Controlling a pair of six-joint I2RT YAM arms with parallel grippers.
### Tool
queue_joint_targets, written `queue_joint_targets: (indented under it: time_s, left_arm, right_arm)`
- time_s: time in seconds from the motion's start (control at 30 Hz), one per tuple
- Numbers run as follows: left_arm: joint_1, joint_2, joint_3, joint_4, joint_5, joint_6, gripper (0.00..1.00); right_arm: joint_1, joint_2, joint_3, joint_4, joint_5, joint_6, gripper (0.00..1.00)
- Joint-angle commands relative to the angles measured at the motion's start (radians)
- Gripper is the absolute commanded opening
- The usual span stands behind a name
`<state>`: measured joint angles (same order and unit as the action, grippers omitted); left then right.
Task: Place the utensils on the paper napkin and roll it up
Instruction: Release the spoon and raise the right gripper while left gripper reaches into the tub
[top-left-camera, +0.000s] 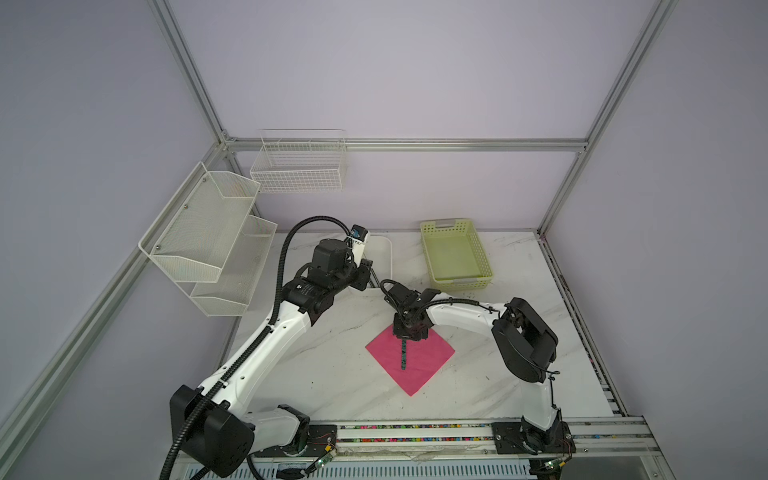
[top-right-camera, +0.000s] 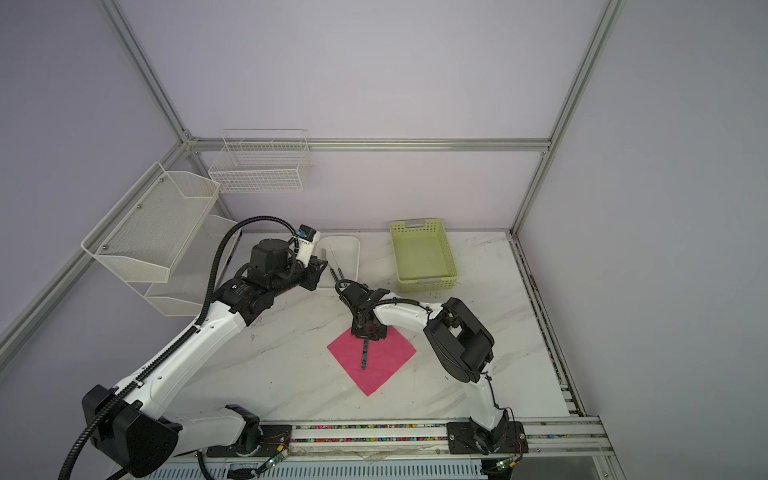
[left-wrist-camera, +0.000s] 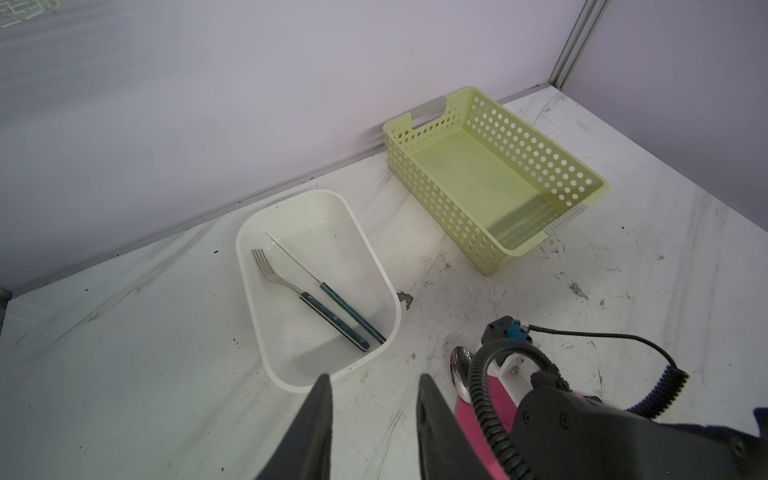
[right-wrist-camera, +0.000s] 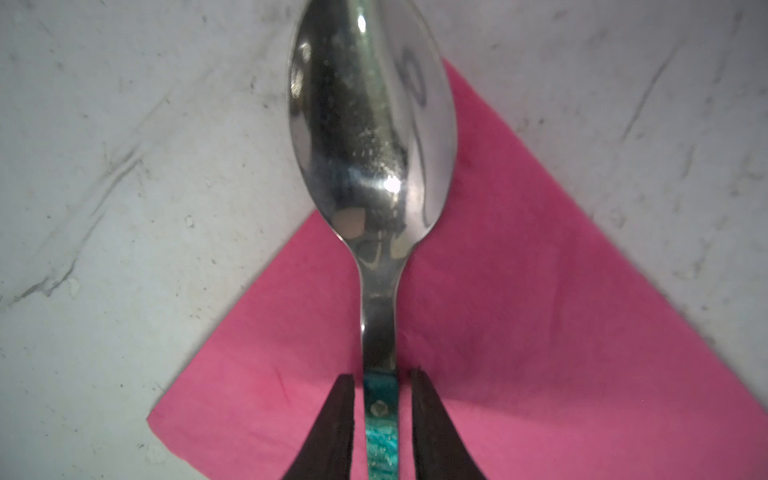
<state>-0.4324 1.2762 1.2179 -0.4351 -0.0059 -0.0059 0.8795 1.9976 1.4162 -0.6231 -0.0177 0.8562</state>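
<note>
- Nearest us is the left arm (top-left-camera: 257, 353), elbow over the front rail. That makes two arms, with the right arm (top-left-camera: 528, 345) bent in from the other side.
- One table (top-left-camera: 324, 386), one green basket (top-left-camera: 481, 253), one white tray (left-wrist-camera: 324, 220), one pink napkin (top-left-camera: 428, 365).
- Three utensils: the spoon (right-wrist-camera: 370, 124) is on the napkin, and the fork (left-wrist-camera: 316, 305) and knife (left-wrist-camera: 332, 295) lie side by side in the tray.
- The napkin lies flat as a diamond mid-table, its near corner close to the front table edge. There's bare marble all round it, narrowest in front.
- Basket and tray sit by the back wall, apart from each other.
- The spoon handle runs along the napkin's middle, and the bowl pokes past the far corner onto the table.
- The left gripper (left-wrist-camera: 374, 376) is partly open with nothing between the jaws, above bare table near the tray.
- The right gripper (right-wrist-camera: 381, 374) is barely open and straddles the spoon handle, with a sliver of gap on each side, so no grip.
</note>
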Motion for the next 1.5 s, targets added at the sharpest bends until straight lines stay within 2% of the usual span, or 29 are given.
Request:
queue_joint_targets:
  time_s: [0.0,0.3,0.57,0.8,1.03,1.13,1.3,1.47]
  left_arm:
    - [-0.005,-0.033,-0.029,0.019,-0.003,0.022,0.34]
    - [-0.002,-0.015,-0.026,0.021,-0.005,0.014,0.34]
    - [0.017,0.043,0.009,0.013,-0.045,-0.069,0.33]
    - [0.018,0.245,0.179,-0.132,-0.16,-0.199,0.44]
    - [0.026,0.501,0.459,-0.373,-0.229,-0.386,0.46]
    - [0.032,0.59,0.545,-0.432,-0.224,-0.451,0.45]
    - [0.067,0.695,0.613,-0.454,-0.139,-0.541,0.44]
    - [0.089,0.773,0.67,-0.464,-0.126,-0.594,0.43]
  right_arm:
    - [-0.007,-0.062,0.028,-0.028,0.029,0.029,0.29]
    - [-0.038,-0.169,0.006,-0.028,0.059,0.016,0.29]
    - [-0.128,-0.222,-0.005,-0.018,0.047,-0.093,0.29]
    - [-0.197,-0.22,0.028,0.006,0.019,-0.192,0.29]
    - [-0.253,-0.24,0.015,0.044,-0.028,-0.265,0.29]
    - [-0.28,-0.258,0.002,0.06,-0.044,-0.286,0.29]
    - [-0.318,-0.289,-0.029,0.097,-0.079,-0.305,0.29]
    - [-0.347,-0.305,-0.065,0.129,-0.112,-0.315,0.29]
